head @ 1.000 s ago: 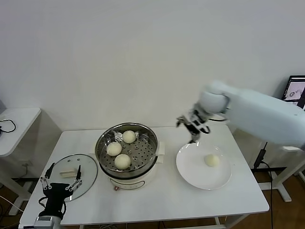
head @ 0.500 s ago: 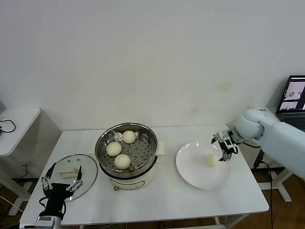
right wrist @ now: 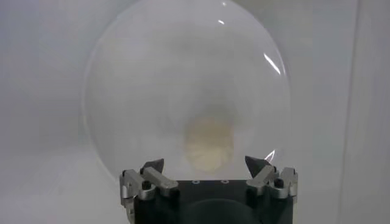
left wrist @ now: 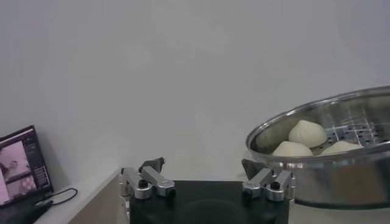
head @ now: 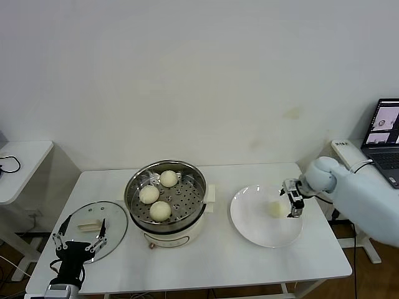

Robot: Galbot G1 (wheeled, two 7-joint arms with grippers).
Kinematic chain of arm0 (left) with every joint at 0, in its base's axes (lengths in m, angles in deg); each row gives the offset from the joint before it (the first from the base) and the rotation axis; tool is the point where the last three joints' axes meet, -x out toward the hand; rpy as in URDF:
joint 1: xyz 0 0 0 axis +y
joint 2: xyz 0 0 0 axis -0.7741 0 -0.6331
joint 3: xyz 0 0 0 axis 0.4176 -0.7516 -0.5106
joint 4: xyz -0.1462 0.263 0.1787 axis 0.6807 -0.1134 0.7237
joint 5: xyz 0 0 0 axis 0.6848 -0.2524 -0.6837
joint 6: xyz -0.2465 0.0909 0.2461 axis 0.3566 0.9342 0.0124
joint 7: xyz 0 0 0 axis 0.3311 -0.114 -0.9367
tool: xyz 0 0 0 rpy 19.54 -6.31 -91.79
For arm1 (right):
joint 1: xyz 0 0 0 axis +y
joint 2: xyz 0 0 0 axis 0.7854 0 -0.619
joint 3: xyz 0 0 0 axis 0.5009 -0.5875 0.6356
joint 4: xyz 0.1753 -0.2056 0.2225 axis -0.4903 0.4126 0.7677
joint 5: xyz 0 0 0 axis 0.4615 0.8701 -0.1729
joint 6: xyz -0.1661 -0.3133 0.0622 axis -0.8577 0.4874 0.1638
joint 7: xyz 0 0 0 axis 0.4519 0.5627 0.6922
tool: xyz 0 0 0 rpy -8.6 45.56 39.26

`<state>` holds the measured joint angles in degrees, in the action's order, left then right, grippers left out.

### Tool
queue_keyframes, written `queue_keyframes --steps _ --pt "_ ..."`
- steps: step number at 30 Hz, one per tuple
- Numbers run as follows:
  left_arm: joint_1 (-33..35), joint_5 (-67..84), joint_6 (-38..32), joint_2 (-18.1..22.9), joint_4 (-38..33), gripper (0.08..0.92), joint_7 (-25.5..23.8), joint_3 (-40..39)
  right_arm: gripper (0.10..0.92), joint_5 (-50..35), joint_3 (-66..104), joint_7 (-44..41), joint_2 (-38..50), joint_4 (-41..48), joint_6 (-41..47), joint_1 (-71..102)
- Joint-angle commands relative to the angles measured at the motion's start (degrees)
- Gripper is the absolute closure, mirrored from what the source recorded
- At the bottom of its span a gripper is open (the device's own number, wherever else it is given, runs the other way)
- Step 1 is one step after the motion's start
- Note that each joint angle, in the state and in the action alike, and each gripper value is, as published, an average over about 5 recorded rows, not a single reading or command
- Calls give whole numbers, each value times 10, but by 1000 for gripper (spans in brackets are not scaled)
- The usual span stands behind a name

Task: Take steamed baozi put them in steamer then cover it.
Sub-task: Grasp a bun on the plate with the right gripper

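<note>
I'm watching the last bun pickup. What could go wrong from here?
The right tool hangs open beside the last baozi, toward one edge of the plate; a sideways approach could push the round bun along the plate instead of gripping it. Three buns already fill much of the steamer, so the fourth could land on one. The left tool waits over the cover.

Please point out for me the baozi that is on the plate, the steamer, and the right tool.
baozi on the plate [head: 274, 208], head view, middle of the bun.
steamer [head: 195, 175], head view, steel rim of the basket.
right tool [head: 293, 205], head view, between its fingertips, beside the bun.
</note>
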<state>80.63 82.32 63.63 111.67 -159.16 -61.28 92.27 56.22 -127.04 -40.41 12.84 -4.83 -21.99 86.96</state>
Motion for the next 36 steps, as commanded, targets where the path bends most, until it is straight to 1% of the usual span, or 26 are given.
queue_keyframes --steps 1,15,18,25,33,36 --pt "0 0 0 0 2 177 0 0 202 22 24 4 -56 75 -1 29" --pt "-2 1 0 0 8 177 0 1 205 49 30 6 -80 111 0 30" --pt "-3 1 0 1 9 177 0 1 223 51 30 4 -81 113 1 30" --pt "-3 1 -1 2 10 177 0 0 293 53 30 4 -85 123 1 27" --pt "0 2 -1 3 6 177 1 2 418 48 26 2 -85 118 0 21" --pt "1 2 -2 3 5 177 1 2 451 43 21 -2 -80 109 2 14"
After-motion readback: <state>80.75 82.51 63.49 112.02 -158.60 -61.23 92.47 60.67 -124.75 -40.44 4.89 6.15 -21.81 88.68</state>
